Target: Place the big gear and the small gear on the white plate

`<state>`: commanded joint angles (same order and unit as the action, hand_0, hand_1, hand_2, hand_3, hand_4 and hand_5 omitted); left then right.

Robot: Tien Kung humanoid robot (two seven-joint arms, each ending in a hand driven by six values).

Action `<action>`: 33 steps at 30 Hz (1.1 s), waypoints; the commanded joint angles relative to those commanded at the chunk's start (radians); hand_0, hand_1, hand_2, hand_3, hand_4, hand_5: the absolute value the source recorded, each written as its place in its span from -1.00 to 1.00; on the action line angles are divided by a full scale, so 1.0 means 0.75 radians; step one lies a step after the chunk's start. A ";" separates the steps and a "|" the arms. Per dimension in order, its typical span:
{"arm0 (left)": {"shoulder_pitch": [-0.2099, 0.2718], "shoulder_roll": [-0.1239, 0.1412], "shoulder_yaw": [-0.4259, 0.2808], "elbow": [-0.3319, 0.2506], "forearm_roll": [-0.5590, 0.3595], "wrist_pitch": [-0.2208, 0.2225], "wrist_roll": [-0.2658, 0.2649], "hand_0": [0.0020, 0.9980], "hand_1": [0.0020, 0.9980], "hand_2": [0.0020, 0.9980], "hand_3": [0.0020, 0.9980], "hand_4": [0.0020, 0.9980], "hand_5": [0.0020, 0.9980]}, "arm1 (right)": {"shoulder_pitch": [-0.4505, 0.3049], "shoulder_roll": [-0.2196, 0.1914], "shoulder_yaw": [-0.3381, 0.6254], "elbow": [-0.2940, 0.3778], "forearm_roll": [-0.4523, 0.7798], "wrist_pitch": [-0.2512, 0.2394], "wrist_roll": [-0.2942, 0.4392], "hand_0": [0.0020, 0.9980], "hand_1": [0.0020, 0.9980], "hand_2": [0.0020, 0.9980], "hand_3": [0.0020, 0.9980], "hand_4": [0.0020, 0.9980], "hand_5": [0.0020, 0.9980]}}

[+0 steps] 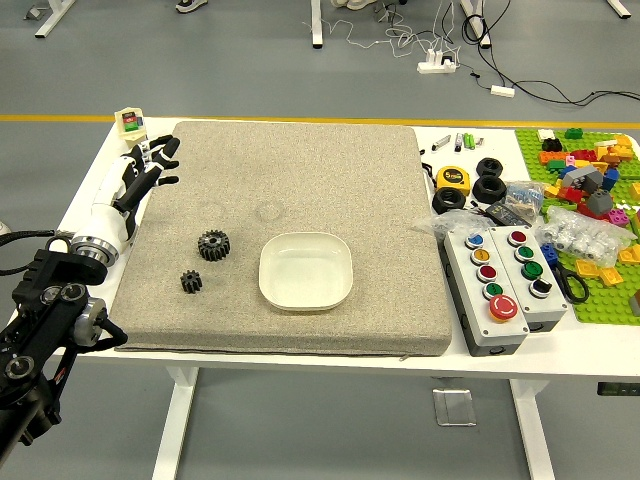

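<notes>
Left hand point(141, 176) spread, big gear point(213, 245), small gear point(191, 282) near plate point(306, 273)

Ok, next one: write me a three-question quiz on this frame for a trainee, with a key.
1. True or false: the big gear and small gear both lie outside the white plate.
2. Which is nearest the table's near edge? a) big gear b) small gear c) yellow tape measure
3. Fill in: the robot's ____ hand is in view, holding nothing.
Key: 1 true; 2 b; 3 left
</notes>
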<state>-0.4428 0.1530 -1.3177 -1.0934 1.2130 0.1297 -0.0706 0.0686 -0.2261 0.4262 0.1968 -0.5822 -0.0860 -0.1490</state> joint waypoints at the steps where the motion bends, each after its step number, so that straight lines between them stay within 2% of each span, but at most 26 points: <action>1: 0.000 0.000 0.000 0.000 0.003 0.000 0.000 0.29 0.58 0.70 0.67 1.00 0.33 | 0.000 0.000 0.000 0.000 0.000 0.000 0.000 0.39 0.52 0.64 0.52 0.75 0.54; 5: -0.003 0.008 0.002 -0.005 0.074 0.006 0.027 0.29 0.58 0.70 0.67 1.00 0.33 | 0.001 0.000 0.000 0.000 0.000 -0.001 0.001 0.39 0.52 0.64 0.52 0.75 0.54; 6: -0.005 0.012 0.000 -0.008 0.133 0.012 0.042 0.19 0.44 0.57 0.63 0.86 -0.34 | 0.001 0.000 0.000 0.000 0.000 -0.001 0.001 0.39 0.52 0.65 0.51 0.74 0.54; 8: -0.013 0.024 0.000 -0.016 0.234 0.002 0.072 0.19 0.44 0.57 0.63 0.86 -0.34 | 0.001 -0.001 0.000 -0.001 0.001 -0.001 0.001 0.39 0.52 0.65 0.51 0.74 0.54; 11: -0.049 0.071 0.049 -0.050 0.399 -0.078 0.126 0.19 0.44 0.57 0.63 0.86 -0.34 | 0.002 -0.001 -0.003 -0.001 0.004 -0.003 0.003 0.39 0.52 0.65 0.51 0.74 0.54; 12: -0.052 0.075 0.055 -0.053 0.451 -0.093 0.130 0.15 0.40 0.52 0.52 0.81 -0.51 | 0.002 -0.001 -0.003 -0.001 0.004 -0.003 0.003 0.39 0.52 0.64 0.51 0.74 0.54; 13: -0.069 0.090 0.078 -0.063 0.537 -0.128 0.145 0.15 0.40 0.52 0.52 0.81 -0.51 | 0.003 -0.001 -0.004 -0.001 0.004 -0.003 0.004 0.39 0.52 0.64 0.51 0.74 0.54; 17: -0.128 0.129 0.174 -0.075 0.737 -0.257 0.174 0.15 0.40 0.52 0.52 0.81 -0.51 | 0.003 -0.001 -0.005 -0.002 0.002 -0.002 0.004 0.39 0.52 0.64 0.51 0.74 0.54; 18: -0.147 0.136 0.205 -0.073 0.797 -0.298 0.177 0.15 0.40 0.50 0.48 0.80 -0.60 | 0.003 -0.002 -0.005 -0.002 0.001 -0.001 0.005 0.39 0.51 0.64 0.51 0.74 0.54; 21: -0.200 0.147 0.302 -0.056 0.962 -0.401 0.176 0.15 0.40 0.50 0.48 0.80 -0.60 | 0.004 -0.002 -0.005 -0.002 -0.003 -0.001 0.005 0.39 0.51 0.64 0.51 0.74 0.54; 23: -0.227 0.153 0.361 -0.044 1.075 -0.424 0.171 0.15 0.40 0.50 0.48 0.80 -0.60 | 0.004 -0.002 -0.006 -0.002 -0.002 -0.001 0.005 0.39 0.51 0.64 0.51 0.74 0.54; 24: -0.238 0.155 0.383 -0.039 1.135 -0.430 0.168 0.04 0.34 0.46 0.38 0.79 -0.68 | 0.004 -0.002 -0.005 -0.002 -0.002 -0.001 0.005 0.38 0.51 0.64 0.50 0.74 0.54; 29: -0.293 0.161 0.472 0.006 1.404 -0.450 0.159 0.04 0.34 0.46 0.38 0.79 -0.68 | 0.003 -0.003 -0.001 -0.002 -0.005 -0.001 0.005 0.38 0.51 0.64 0.50 0.74 0.54; 30: -0.300 0.158 0.477 0.017 1.408 -0.451 0.158 0.01 0.32 0.40 0.33 0.77 -0.69 | 0.003 -0.002 0.001 -0.002 -0.006 -0.002 0.005 0.38 0.51 0.64 0.50 0.74 0.54; 33: -0.314 0.153 0.485 0.042 1.408 -0.449 0.155 0.01 0.32 0.40 0.33 0.77 -0.69 | 0.001 -0.002 0.004 -0.002 -0.009 -0.004 0.006 0.38 0.51 0.64 0.50 0.74 0.54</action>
<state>-0.6785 0.2674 -0.9536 -1.0616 2.2689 -0.2073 0.0456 0.0696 -0.2276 0.4296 0.1950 -0.5886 -0.0886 -0.1448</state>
